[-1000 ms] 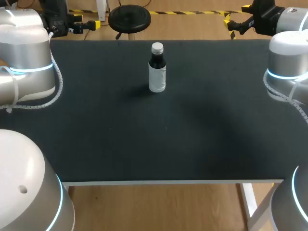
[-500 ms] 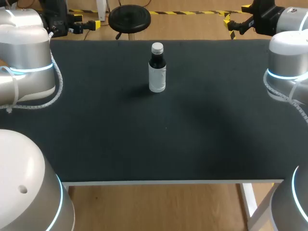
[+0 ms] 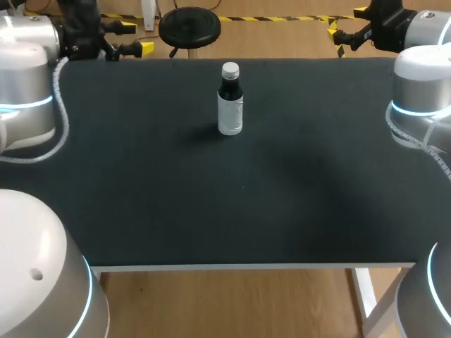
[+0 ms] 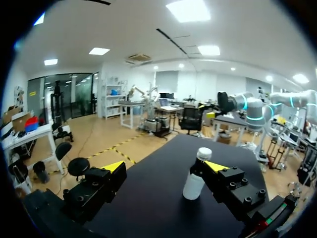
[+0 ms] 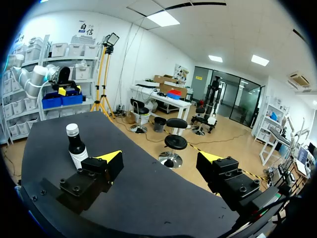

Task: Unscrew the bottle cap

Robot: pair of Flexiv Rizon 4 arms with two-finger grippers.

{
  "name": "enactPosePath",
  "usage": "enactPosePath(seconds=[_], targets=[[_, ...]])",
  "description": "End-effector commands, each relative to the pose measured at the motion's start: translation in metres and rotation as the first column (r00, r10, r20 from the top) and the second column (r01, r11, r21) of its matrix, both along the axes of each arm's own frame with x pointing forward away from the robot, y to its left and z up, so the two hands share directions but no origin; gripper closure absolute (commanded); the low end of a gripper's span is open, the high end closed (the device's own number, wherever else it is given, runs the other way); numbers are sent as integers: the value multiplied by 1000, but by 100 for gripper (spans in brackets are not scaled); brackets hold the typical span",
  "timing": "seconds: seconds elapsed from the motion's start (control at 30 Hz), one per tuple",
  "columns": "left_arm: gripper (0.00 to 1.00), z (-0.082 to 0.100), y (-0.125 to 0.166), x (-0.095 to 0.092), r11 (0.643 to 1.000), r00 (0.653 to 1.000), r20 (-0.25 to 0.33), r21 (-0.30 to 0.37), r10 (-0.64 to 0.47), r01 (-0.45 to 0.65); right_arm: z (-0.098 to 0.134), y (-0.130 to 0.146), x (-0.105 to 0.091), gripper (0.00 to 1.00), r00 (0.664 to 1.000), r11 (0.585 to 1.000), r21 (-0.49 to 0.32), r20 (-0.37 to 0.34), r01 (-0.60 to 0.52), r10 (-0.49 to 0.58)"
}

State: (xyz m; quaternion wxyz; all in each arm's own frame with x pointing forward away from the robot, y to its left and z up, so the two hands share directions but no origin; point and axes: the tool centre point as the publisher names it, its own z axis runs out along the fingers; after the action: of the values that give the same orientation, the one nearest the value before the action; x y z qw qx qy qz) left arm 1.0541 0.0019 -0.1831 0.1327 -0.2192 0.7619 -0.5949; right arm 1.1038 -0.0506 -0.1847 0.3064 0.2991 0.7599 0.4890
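A small dark bottle (image 3: 230, 105) with a white label and a white cap (image 3: 230, 70) stands upright on the black table (image 3: 211, 197), near its far edge. My left gripper (image 3: 136, 39) hangs open at the far left corner, well apart from the bottle. In the left wrist view the bottle (image 4: 193, 182) stands ahead of the open left gripper (image 4: 165, 167), partly behind one finger. My right gripper (image 3: 345, 22) is open at the far right corner. In the right wrist view the bottle (image 5: 77, 148) stands ahead and off to one side of the open right gripper (image 5: 160, 158).
Nothing else lies on the black table. A black round stool (image 3: 189, 27) stands just past the far edge, behind the bottle. My arms' large grey joints (image 3: 25, 84) (image 3: 423, 91) overhang the left and right sides.
My left arm has swung, its big joint drawing back to the left and its gripper shifting slightly right over the far left corner. The bottle and right arm have not moved.
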Motion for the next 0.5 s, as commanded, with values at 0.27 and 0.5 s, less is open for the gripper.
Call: enactPosePath(seconds=[0.27, 0.5], targets=[[0, -10, 6, 0, 961, 964, 16, -78, -265, 265, 1, 0, 0, 0, 1000, 1000, -2, -3, 0, 0], [0, -10, 6, 0, 961, 964, 16, -78, -265, 265, 1, 0, 0, 0, 1000, 1000, -2, -3, 0, 0]])
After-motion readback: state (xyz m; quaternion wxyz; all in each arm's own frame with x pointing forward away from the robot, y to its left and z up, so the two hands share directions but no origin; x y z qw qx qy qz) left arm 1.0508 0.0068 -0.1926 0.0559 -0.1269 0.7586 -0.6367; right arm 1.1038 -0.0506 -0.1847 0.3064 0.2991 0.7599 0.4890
